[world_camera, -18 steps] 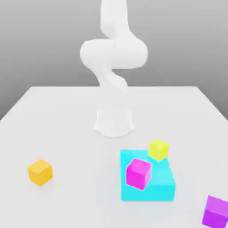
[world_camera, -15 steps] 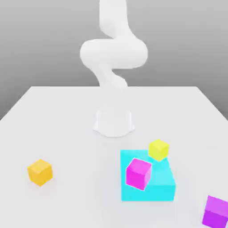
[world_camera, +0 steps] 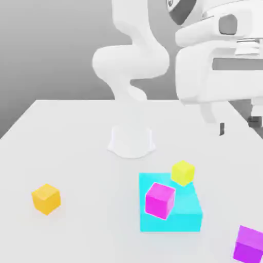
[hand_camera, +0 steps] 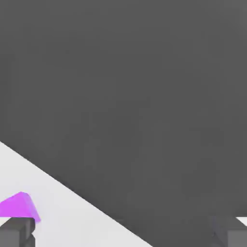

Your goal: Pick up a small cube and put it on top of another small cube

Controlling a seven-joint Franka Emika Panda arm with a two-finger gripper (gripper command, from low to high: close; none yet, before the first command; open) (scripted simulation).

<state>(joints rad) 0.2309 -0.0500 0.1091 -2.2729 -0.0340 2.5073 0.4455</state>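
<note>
The small cube (world_camera: pixel 250 244), plain violet-purple, rests on the white table at the exterior view's lower right corner. It also shows in the hand view as a violet corner (hand_camera: pixel 19 206) beside one dark fingertip (hand_camera: pixel 17 232). My gripper (world_camera: pixel 239 126) hangs high at the exterior view's upper right, well above the table and apart from every cube. Its fingers stand wide open with nothing between them. A pink-magenta cube (world_camera: pixel 160 200) of about the same size sits on a flat cyan block (world_camera: pixel 187 208).
A yellow cube (world_camera: pixel 183 172) sits at the cyan block's far corner. An orange cube (world_camera: pixel 46 198) lies alone at the exterior view's left. The arm's white base (world_camera: pixel 131 141) stands mid-table, with bare table around the orange cube.
The hand has come into the exterior view at its upper right, where none showed before. The cubes and cyan block have not moved.
</note>
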